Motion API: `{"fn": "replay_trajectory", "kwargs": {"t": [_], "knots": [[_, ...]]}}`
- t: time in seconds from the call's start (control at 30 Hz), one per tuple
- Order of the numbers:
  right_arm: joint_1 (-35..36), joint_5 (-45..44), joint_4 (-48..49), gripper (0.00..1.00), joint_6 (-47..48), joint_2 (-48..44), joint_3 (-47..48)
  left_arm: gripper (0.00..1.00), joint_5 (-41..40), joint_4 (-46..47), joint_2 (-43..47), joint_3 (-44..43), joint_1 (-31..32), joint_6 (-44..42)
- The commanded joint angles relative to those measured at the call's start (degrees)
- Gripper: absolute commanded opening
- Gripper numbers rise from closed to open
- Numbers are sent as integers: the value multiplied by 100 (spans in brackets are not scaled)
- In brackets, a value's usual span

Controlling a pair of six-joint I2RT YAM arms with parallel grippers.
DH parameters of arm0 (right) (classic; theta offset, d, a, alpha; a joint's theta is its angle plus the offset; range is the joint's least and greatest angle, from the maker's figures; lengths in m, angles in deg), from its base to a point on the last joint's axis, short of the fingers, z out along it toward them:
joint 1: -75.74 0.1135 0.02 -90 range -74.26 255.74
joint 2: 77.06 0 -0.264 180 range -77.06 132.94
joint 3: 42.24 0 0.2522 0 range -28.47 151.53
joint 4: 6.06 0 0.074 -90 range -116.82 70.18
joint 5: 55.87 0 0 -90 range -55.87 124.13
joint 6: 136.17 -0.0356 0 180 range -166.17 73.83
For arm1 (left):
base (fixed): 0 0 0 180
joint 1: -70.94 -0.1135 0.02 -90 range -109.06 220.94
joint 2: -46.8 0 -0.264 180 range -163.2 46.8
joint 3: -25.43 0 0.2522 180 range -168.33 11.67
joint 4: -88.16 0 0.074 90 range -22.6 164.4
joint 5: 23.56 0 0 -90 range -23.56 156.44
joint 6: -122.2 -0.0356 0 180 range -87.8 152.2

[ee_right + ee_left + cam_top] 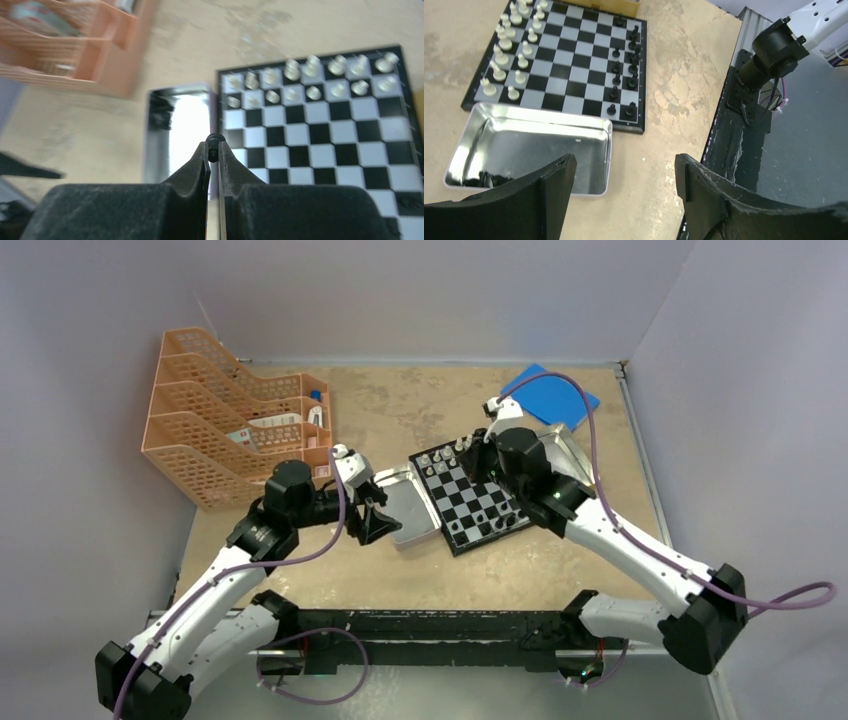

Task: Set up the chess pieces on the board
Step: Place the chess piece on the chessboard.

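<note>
The right gripper [213, 148] is clenched on one tiny black piece [213, 139], pinched at the very fingertips, I'd say so it can go down upright on its square. The board [320, 150] lies ahead of those jaws and to one side, with white pieces [314, 92] lined along its far rows. The left gripper [624, 185] hangs released with nothing between its fingers. The silver tin [524, 145] sits just ahead of them and the board beyond, probably out of its partner's way. The black pieces [616, 65] nearly fill their side.
</note>
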Motion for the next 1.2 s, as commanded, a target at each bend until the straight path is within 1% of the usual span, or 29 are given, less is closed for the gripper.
{"fn": "replay_trajectory", "kwargs": {"t": [0.0, 0.07, 0.1, 0.2, 0.47, 0.6, 0.8, 0.93, 1.1, 1.17], "knots": [[-562, -160, -990, 0, 237, 361, 324, 75, -433, -474, 199, -248, 12, 426], [-870, 85, -1185, 0, 265, 596, 402, 96, -602, -535, 220, -210, 10, 589], [-979, 117, -1284, 0, 273, 730, 437, 99, -645, -563, 201, -192, 12, 602], [-1226, -14, -1447, 0, 236, 1036, 395, 100, -866, -695, 97, -182, 10, 696], [-1792, -235, -1641, 0, 167, 1589, 232, 100, -796, -957, -143, -302, 12, 536], [-2031, -83, -1664, 1, 240, 1693, 146, 100, -744, -980, -125, -290, 11, 507], [-2125, -121, -1875, 3, 258, 2031, 246, 100, -717, -985, -114, -285, 11, 498], [-2187, -66, -2111, 2, 341, 2377, 372, 100, -716, -985, -122, -276, 12, 498], [-2197, -99, -2350, 3, 330, 2542, 432, 100, -708, -979, -151, -272, 12, 498], [-2198, -10, -2263, 3, 341, 2503, 399, 100, -699, -976, -174, -285, 12, 490]]}}
